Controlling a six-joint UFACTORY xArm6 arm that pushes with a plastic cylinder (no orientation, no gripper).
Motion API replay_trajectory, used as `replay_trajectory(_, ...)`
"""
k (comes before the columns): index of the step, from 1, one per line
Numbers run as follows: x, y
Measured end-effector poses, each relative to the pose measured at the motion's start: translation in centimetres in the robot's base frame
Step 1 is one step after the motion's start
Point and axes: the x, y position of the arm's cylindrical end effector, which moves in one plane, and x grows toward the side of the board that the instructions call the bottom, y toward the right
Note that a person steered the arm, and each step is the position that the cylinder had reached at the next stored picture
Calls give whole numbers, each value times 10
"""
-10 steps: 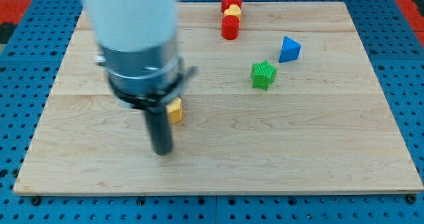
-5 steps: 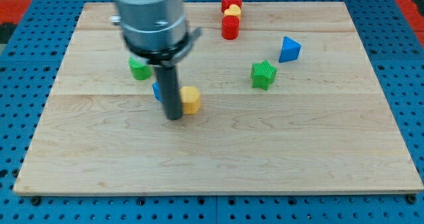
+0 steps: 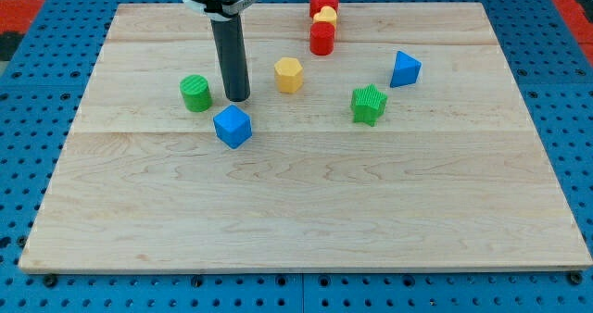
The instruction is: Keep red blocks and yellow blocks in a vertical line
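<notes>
At the frame's top centre you see a red star block point(image 3: 323, 1), a small yellow block point(image 3: 326, 17) and a red cylinder point(image 3: 321, 39) touching in a vertical line; a yellow hexagonal block point(image 3: 289, 75) sits apart, lower left of them; my tip point(image 3: 238, 98) stands just left of it, not touching, a bare rod holding nothing; near the tip lie a green cylinder point(image 3: 195, 93) and blue cube point(image 3: 233, 126); right of centre, a green star block point(image 3: 369, 104) and blue triangular block point(image 3: 404, 68) rest on the wooden board point(image 3: 306, 211).
</notes>
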Motion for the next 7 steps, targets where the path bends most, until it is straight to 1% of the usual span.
replay_trajectory(1, -8, 32)
replay_trajectory(3, -24, 72)
replay_trajectory(4, -33, 85)
replay_trajectory(5, -37, 85)
replay_trajectory(6, -28, 85)
replay_trajectory(7, -16, 134)
